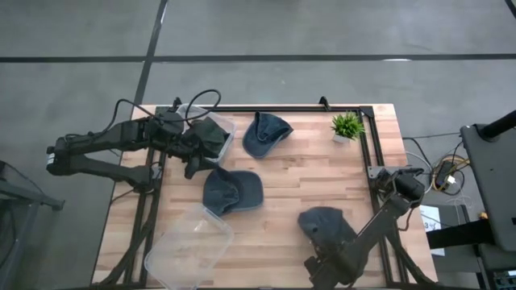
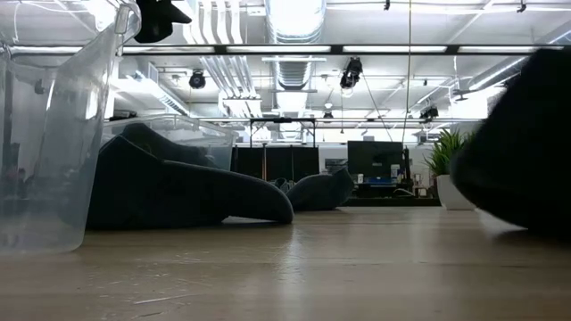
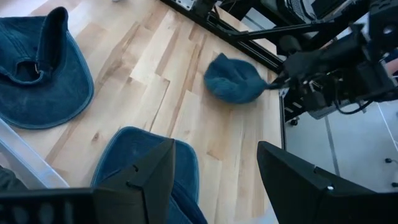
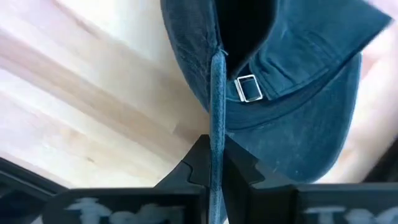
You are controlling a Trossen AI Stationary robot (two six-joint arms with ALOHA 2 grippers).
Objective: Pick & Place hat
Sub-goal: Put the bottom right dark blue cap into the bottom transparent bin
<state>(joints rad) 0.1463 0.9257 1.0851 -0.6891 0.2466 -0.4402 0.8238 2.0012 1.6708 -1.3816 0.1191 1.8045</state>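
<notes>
Where the table's near edge runs, right gripper (image 4: pixel 211 168) pressed shut on the strap of a blue hat (image 1: pixel 324 225), buckle just beyond the fingertips; hat held up off the wooden table (image 1: pixel 306 173) near its near-right corner. Beside it toward the left, an empty clear bin (image 1: pixel 187 246) at the near-left corner. Further in, at mid-table, a second blue hat (image 1: pixel 232 192), resting flat on the wood. Over it and slightly left, left gripper (image 3: pixel 214 171) with fingers partly open, holding nothing. Beyond that, a far clear bin (image 1: pixel 216 133) with a dark hat inside, and just right of it a third blue hat (image 1: pixel 266 133). At the far-right corner, a small potted plant (image 1: pixel 347 126).
</notes>
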